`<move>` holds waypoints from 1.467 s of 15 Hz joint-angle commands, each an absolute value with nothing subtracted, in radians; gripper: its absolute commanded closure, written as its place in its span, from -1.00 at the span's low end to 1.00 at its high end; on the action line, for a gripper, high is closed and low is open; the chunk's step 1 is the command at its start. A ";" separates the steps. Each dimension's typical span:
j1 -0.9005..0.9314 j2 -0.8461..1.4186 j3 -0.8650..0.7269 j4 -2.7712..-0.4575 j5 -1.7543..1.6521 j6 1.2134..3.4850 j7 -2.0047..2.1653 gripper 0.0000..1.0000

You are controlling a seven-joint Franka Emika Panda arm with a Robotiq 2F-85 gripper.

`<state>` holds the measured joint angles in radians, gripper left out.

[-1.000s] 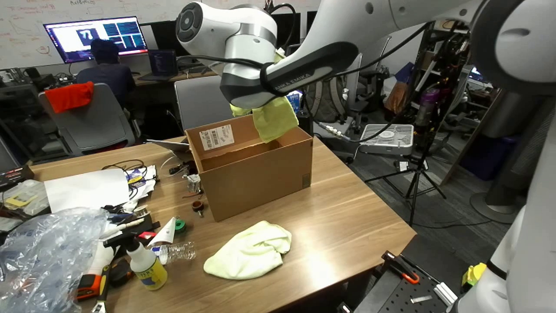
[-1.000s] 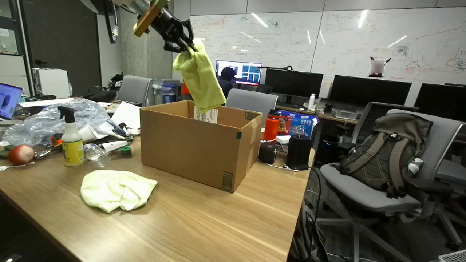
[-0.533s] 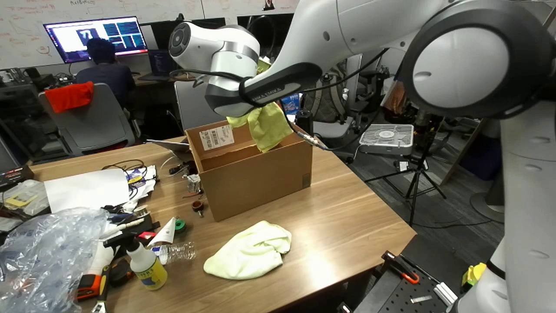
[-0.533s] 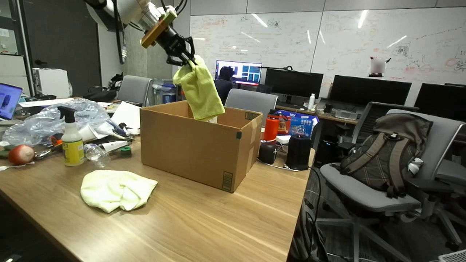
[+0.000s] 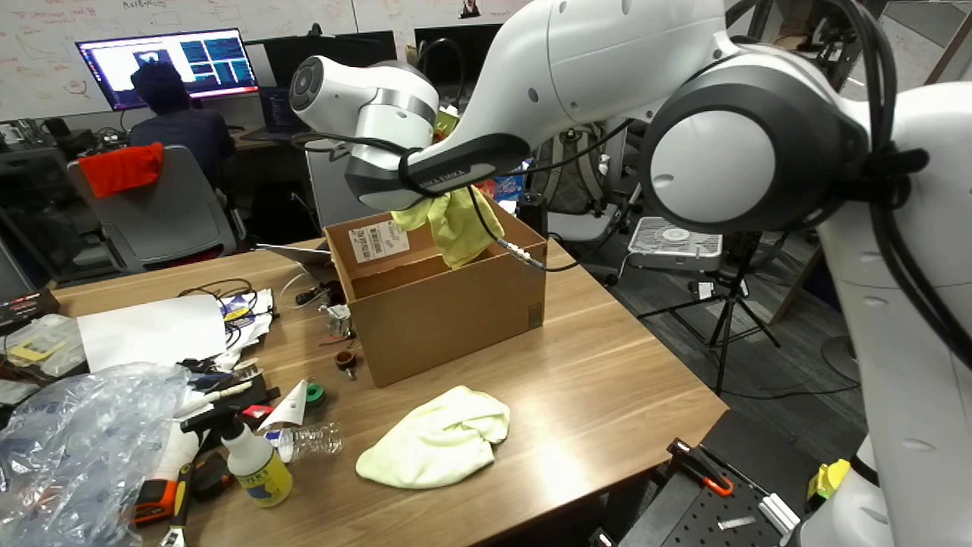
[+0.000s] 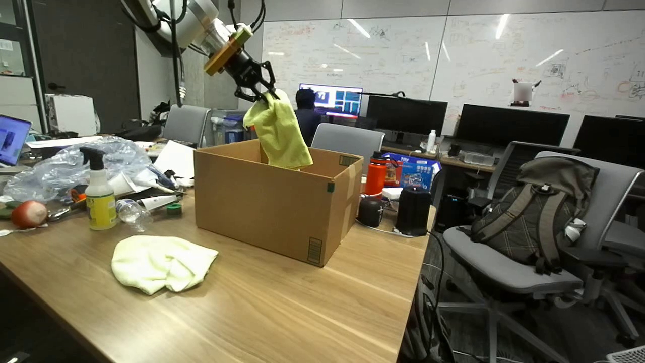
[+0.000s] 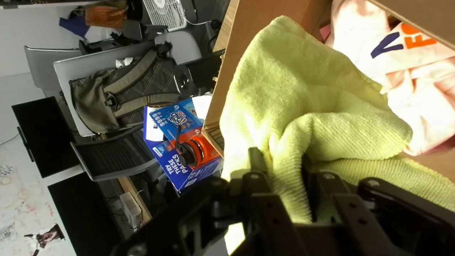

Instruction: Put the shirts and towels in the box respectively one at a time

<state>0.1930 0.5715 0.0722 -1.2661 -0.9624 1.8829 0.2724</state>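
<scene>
Pincer [image 7: 280,159] grasping towel [image 6: 282,136] above box [image 6: 267,209]. Advised: lowering toward shirt [image 7: 419,103], 2 o'clock in wrist view, releasing once fully inside.

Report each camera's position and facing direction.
In an exterior view: apart from the white jointed arm, which shows; looks down over the wooden table and brown cardboard box.
In an exterior view: apart from the arm, looking across the table; arm and black gripper show.
Wrist view: on the arm behind the gripper, which shows; faces the yellow-green cloth towel and box interior.
Both exterior views share table, box and towel.
</scene>
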 commanded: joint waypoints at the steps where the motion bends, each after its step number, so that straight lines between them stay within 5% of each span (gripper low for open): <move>1: 0.210 0.613 0.049 -1.181 -0.925 1.846 0.209 -0.18; 7: 0.205 0.577 0.038 -1.246 -0.916 1.826 0.228 -1.00; 22: 0.196 0.148 0.089 -1.819 -0.696 1.754 0.404 -1.00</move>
<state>0.2019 0.2748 0.0720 -1.6585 -0.7580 1.7541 0.3647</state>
